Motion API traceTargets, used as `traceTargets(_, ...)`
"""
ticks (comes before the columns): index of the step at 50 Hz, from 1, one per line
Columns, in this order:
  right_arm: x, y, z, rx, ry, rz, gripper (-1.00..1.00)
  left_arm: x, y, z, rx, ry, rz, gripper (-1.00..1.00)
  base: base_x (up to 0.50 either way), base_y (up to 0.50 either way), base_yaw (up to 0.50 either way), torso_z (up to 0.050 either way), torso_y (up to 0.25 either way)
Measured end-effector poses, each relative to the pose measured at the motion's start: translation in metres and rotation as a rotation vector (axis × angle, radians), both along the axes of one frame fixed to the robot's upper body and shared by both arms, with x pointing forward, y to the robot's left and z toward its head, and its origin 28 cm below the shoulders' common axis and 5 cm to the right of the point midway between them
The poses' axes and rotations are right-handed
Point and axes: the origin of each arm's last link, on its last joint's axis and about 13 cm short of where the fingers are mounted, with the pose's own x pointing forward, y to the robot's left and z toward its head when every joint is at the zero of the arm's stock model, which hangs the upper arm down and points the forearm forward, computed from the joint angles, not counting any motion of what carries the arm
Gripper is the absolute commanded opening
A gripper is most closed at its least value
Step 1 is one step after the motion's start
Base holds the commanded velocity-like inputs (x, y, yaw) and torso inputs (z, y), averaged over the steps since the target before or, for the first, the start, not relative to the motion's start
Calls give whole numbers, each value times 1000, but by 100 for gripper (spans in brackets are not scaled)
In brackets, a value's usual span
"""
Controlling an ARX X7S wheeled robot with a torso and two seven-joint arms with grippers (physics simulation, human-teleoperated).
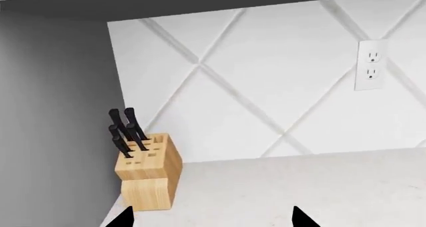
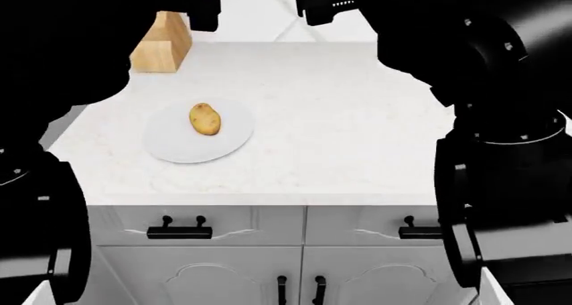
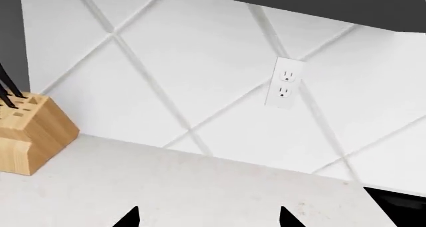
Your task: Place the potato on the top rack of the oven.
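A white, faintly speckled stone counter (image 2: 339,117) is seen from above in the head view, stretching from its front edge back to a white backsplash. On its left half, a round white plate (image 2: 179,147) is set flat on the surface, well apart from the back wall. A small yellow-tan potato (image 2: 205,118) is laid on the plate, slightly toward the plate's far side. In the back left corner, a light wooden knife block (image 1: 147,169) is stood on the counter, near the wall, with black handles (image 1: 126,132) held in its slots.
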Motion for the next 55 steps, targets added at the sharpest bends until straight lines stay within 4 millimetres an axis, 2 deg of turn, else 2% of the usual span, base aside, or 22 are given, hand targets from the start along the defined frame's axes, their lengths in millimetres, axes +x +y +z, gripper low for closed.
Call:
traceTargets(21, 34, 0, -8, -35, 91, -13, 100, 20, -1, -7, 26, 60, 2, 100, 0, 0, 0, 0, 0)
traceTargets(26, 37, -2, -9, -54, 86, -19, 100, 21, 0, -7, 24, 66, 4, 100, 0, 62, 0, 0, 0)
traceTargets(40, 42, -6, -12, -84, 76, -42, 100, 24, 1, -7, 25, 70, 6, 100, -44, 485, 0, 0, 0)
traceTargets(55, 46, -10, -22, -73, 82, -22, 100, 28, -1, -9, 35, 72, 13, 100, 135, 7, 0, 0, 0)
